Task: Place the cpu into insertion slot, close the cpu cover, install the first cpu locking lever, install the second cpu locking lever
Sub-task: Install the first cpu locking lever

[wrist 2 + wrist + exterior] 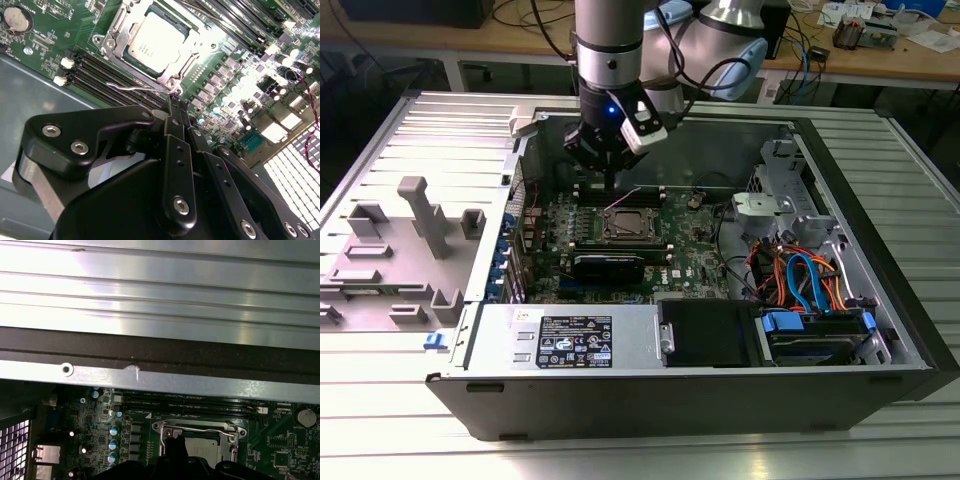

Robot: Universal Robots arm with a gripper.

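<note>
My tool (176,102) is clenched, tips near the hinged end of the locking lever (135,88), a thin springy wire I judge slippery and best pushed at its hook, and beyond it the cpu cover (111,44) lies over the light, fragile cpu (156,42).

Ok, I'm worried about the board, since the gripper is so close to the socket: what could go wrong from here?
The gripper sits with its tip near the hinged end of the wire locking lever; a slip could knock the lever, which already stands free, leaving the cpu cover unlatched over the cpu. The memory slots run right beside that lever, so a sideways push might scrape them.
</note>
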